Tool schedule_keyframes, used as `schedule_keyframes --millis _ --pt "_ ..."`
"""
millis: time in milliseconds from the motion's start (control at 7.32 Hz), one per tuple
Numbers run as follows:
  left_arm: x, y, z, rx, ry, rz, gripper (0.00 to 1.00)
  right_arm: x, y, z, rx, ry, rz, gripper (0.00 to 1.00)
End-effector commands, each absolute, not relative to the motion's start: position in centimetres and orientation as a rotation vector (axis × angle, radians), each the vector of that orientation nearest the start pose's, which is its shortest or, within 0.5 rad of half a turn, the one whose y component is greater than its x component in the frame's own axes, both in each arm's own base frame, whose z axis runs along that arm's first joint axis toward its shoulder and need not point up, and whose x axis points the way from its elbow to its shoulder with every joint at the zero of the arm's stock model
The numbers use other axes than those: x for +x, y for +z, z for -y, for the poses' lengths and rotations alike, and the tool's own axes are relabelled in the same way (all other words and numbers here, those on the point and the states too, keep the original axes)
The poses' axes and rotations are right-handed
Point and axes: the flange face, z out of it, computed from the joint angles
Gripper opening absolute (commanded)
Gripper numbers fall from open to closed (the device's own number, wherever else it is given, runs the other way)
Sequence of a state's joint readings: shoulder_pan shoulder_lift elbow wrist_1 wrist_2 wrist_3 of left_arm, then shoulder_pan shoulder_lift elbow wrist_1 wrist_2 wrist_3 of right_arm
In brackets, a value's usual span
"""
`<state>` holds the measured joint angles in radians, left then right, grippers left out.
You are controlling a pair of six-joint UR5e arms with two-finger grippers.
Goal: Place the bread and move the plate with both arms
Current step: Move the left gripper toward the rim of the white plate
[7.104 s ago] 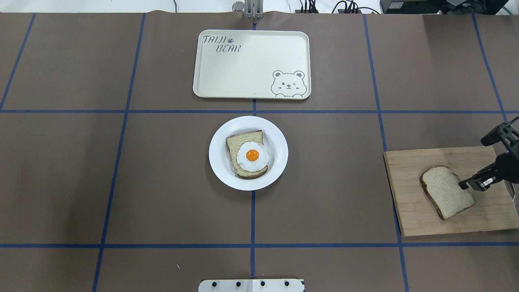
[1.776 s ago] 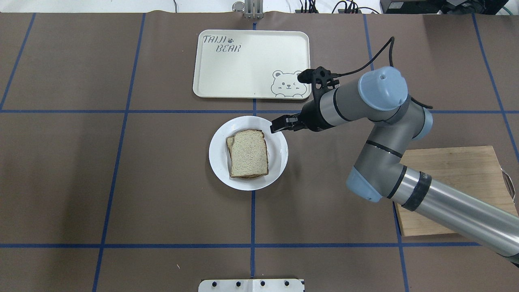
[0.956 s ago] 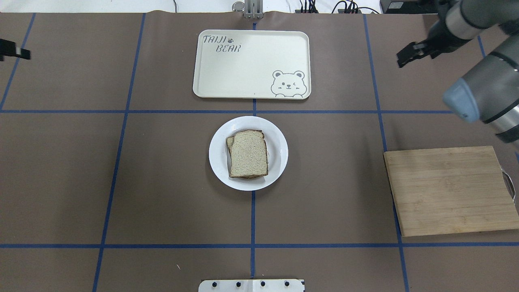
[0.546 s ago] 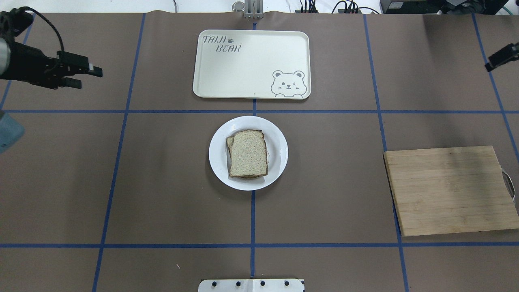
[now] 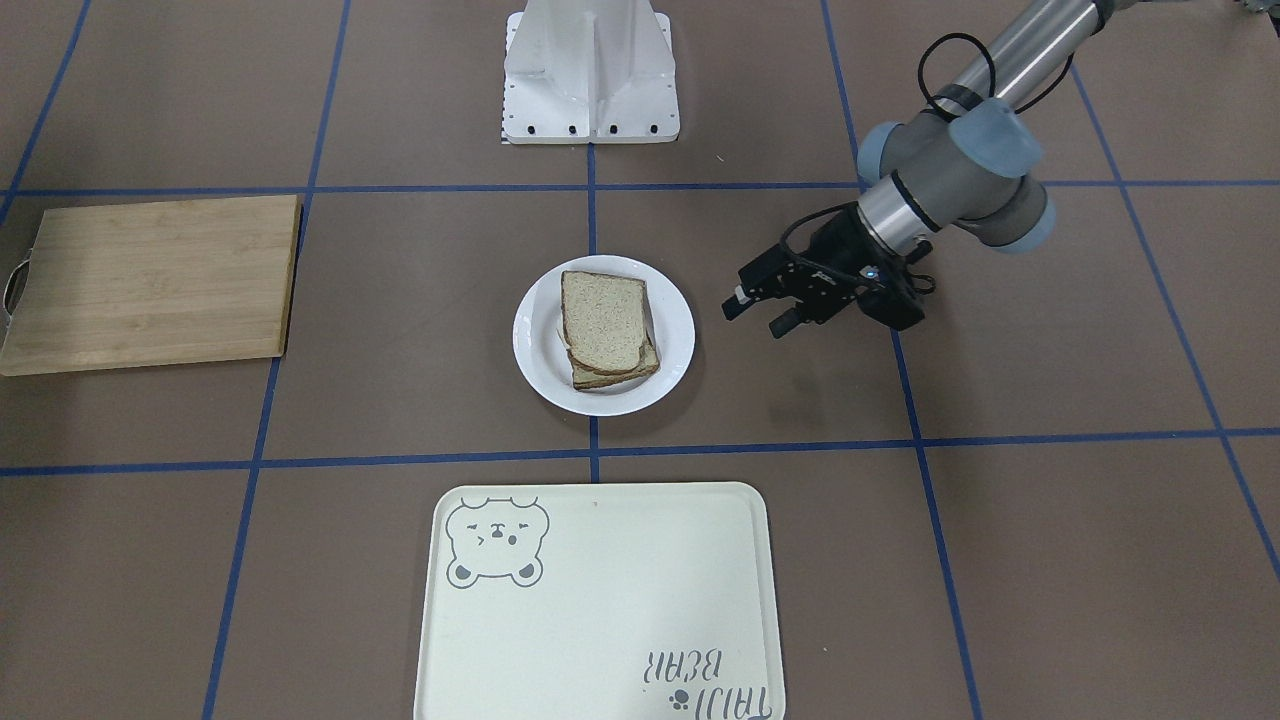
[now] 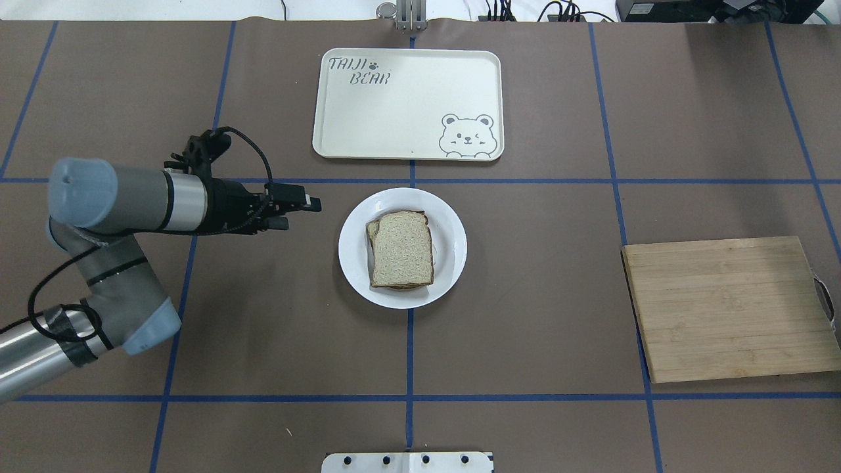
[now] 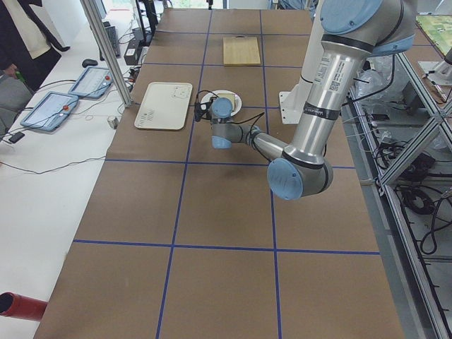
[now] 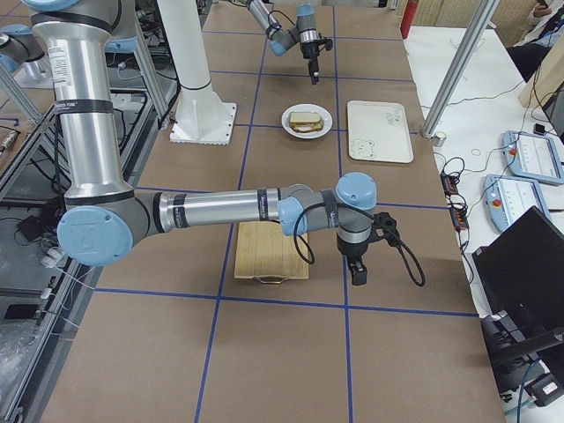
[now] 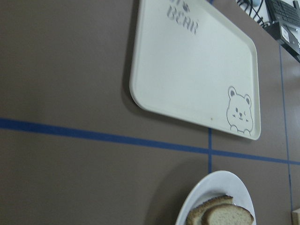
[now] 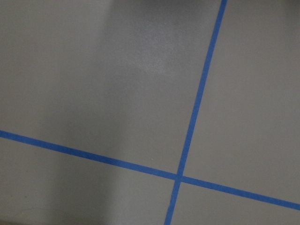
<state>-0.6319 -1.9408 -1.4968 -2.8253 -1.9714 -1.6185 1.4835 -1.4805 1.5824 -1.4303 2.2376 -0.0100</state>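
In the front view the bread (image 5: 602,318), a pale speckled square with a dark crust and plain face, lies flat atop another slice (image 5: 625,372) on the plate (image 5: 535,345). The plate sits mid-table on brown paper (image 5: 400,300) gridded with blue tape (image 5: 262,420). The left gripper (image 5: 758,314) hangs at the plate's 3 o'clock, clear of the rim, fingers spread and holding nothing. The tray (image 5: 600,600) lies at 6 o'clock, the board (image 5: 150,280) at 9 and the white base (image 5: 590,80) at 12. From overhead, that gripper is at the plate's 9 o'clock, the tray at 12 and the board at 3; a corner of the lower slice peeks out at the bread's 10 o'clock. The left side view shows a white bench (image 7: 42,155) with tablets (image 7: 49,113) and a person (image 7: 25,35) beside it. In the right side view the right gripper (image 8: 359,271) points down at the board's 3 o'clock; whether it is spread or pressed together cannot be told. The left wrist view shows the tray, with the plate and bread at 5 o'clock. The right wrist view shows only paper and crossing tape.
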Motion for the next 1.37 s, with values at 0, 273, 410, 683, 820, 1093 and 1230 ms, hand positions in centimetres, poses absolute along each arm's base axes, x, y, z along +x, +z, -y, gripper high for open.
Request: schedule_keyframes --millis 0,273,410,683,820,1093,1230 --pt "47.2 34.9 41.7 0.098 -0.225 -1.585 0.89 2.7 60.0 54.5 0.207 -0.168 0.674 1.00" --pt "49.1 35.0 40.7 0.076 -0.246 -1.582 0.76 2.7 60.1 54.4 0.204 -0.167 0.674 1.00" --pt "49.9 35.1 39.8 0.064 -0.237 -1.579 0.67 2.8 60.3 54.3 0.201 -0.166 0.674 1.00" --pt "51.0 35.5 40.0 0.055 -0.239 -1.566 0.59 3.2 60.6 54.0 0.197 -0.160 0.676 1.00" --pt "51.5 35.1 39.9 0.054 -0.236 -1.569 0.59 3.6 60.8 53.8 0.191 -0.148 0.706 1.00" --pt "51.7 35.1 40.1 0.064 -0.244 -1.572 0.58 4.2 62.7 51.7 0.145 -0.115 0.769 1.00" --pt "51.8 35.3 40.1 0.065 -0.241 -1.577 0.56 4.8 63.7 50.8 0.117 -0.082 0.772 1.00"
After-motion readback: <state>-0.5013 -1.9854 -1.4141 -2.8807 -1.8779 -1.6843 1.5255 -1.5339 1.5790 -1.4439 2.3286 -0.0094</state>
